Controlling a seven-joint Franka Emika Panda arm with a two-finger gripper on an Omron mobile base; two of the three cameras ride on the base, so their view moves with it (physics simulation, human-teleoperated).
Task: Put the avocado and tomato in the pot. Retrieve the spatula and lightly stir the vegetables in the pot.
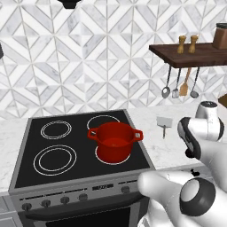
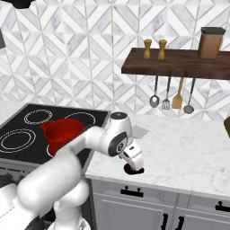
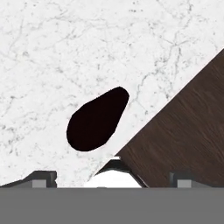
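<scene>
Gripper (image 3: 111,177) hangs open just above the avocado (image 3: 97,119), which lies on the counter (image 2: 188,152) between its fingertips (image 3: 43,178), right of the pot (image 1: 115,141).

I see a white marble table (image 2: 188,152). The dark avocado (image 3: 97,119) lies on it near the front edge. The grey spatula (image 1: 164,123) lies flat on it too, just beside the black stove (image 1: 26,166).

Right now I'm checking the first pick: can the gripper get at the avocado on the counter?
Probably yes. The gripper hangs open right above the avocado, which lies alone on bare marble counter; nothing sits between the fingertips and it.
</scene>
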